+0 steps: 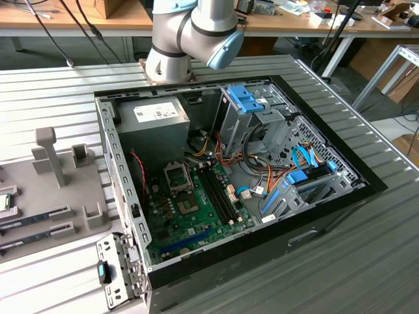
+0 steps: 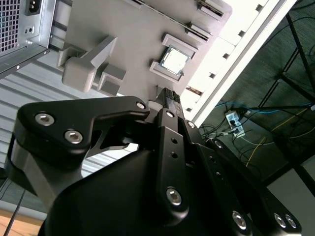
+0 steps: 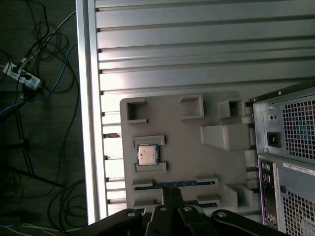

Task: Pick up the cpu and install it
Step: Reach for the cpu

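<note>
- Cpu (image 3: 147, 155) lies free of the arm. Nearest the wrist cameras, the black fingers (image 3: 171, 196) are closed tip to tip and grip nothing. The second wrist view shows their ribbed tips (image 2: 170, 96) meeting.
- The fingers hang above the grey parts holder (image 3: 187, 123), near the edge where a memory stick (image 3: 172, 185) sits in its slots.
- Further across the holder, the cpu (image 2: 175, 60) rests flat in its own recess between two grey bracket lips. Its silver top faces up and a thin green rim shows around it. It is well apart from the fingertips.
- Blocky grey posts (image 1: 51, 154) stand upright on the holder, between the cpu and the computer case (image 1: 314, 226).
- The holder rests on the ribbed metal counter (image 3: 197, 49), just beside the case, whose rear panel (image 3: 285, 137) shows a power inlet.
- In the exterior view the case lies open on its side, showing the green motherboard (image 1: 190, 219). The square socket frame (image 1: 177, 175) sits near the power supply (image 1: 154, 118).
- The blue-handled drive cage (image 1: 249, 98) stands toward the far end of the case, with the arm's grey joints (image 1: 190, 33) behind it.
- Past the counter's edge, cables and a power strip (image 3: 22, 76) lie on the dark floor.
</note>
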{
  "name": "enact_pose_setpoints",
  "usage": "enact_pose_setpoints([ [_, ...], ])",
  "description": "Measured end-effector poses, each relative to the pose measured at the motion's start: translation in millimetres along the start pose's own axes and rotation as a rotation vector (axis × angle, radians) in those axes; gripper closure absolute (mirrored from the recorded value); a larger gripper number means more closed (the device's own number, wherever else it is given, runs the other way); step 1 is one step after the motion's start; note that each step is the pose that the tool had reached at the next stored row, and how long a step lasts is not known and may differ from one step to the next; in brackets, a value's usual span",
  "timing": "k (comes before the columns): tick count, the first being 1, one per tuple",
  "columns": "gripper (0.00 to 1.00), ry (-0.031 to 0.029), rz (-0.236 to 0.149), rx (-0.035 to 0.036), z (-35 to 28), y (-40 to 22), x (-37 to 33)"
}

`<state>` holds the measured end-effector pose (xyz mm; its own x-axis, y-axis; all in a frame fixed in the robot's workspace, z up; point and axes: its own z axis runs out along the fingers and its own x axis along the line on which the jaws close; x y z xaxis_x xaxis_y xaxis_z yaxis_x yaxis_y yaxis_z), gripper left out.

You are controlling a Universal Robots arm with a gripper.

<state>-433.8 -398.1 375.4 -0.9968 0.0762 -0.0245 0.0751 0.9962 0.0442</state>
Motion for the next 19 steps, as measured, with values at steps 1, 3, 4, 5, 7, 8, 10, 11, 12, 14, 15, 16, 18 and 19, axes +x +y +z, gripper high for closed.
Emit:
enact_pose_setpoints([
  [1, 0.89, 0.0000, 0.000, 0.0000, 0.0, 0.0, 0.0],
  [3, 0.89, 0.0000, 0.000, 0.0001, 0.2, -0.1, 0.4],
  [4, 0.89, 0.0000, 0.000, 0.0000, 0.5, -0.1, 0.6],
  [5, 0.89, 0.0001, 0.000, 0.0000, 0.5, -0.1, 0.6],
  [7, 0.89, -0.0001, 0.000, -0.0001, 0.7, -0.1, 0.9],
  [8, 0.89, -0.0001, 0.000, 0.0000, 0.7, -0.1, 1.0],
  [10, 0.89, 0.0000, 0.000, 0.0001, 0.7, -0.1, 1.1],
  [11, 0.89, 0.0000, 0.000, 0.0001, 0.7, -0.1, 1.1],
  [12, 0.89, 0.0001, 0.000, 0.0001, 0.7, -0.1, 1.1],
  [14, 0.89, 0.0000, 0.000, 0.0000, 0.8, -0.2, 1.5],
  [15, 0.89, -0.0001, 0.000, 0.0000, 0.8, -0.2, 1.5],
  [16, 0.89, 0.0000, 0.000, 0.0000, 0.8, -0.2, 1.5],
  [18, 0.89, 0.0000, 0.000, 0.0000, 0.7, -0.2, 2.1],
  [19, 0.89, 0.0001, 0.000, 0.0001, 0.7, -0.2, 2.1],
])
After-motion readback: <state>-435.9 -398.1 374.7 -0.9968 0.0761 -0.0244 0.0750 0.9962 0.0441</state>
